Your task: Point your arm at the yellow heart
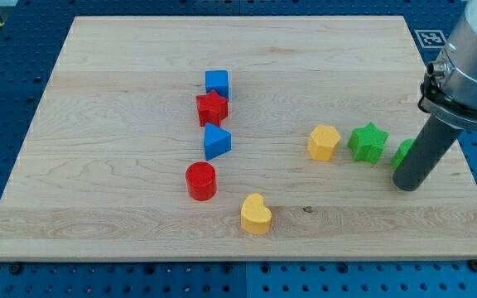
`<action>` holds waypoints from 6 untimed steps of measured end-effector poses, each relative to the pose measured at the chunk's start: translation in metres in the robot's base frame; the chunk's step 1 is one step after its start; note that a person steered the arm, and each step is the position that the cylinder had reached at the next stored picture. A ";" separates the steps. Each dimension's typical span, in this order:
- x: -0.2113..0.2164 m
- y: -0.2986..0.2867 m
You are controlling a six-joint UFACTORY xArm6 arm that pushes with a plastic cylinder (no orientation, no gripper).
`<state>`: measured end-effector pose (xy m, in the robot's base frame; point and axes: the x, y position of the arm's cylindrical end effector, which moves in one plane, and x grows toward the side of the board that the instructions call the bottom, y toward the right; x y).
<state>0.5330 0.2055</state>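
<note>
The yellow heart [256, 214] lies on the wooden board [122, 207] near the view's bottom, just right of the middle. My tip [407, 185] is on the board at the view's right, far to the right of the heart and a little above it. The tip stands just below a green block [403, 153] that the rod partly hides.
A yellow hexagon-like block [324, 142] and a green star [368, 142] lie left of the tip. A blue cube [217, 83], a red star [211, 108], a blue triangle [217, 142] and a red cylinder [200, 180] form a column up-left of the heart.
</note>
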 end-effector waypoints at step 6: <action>0.086 -0.107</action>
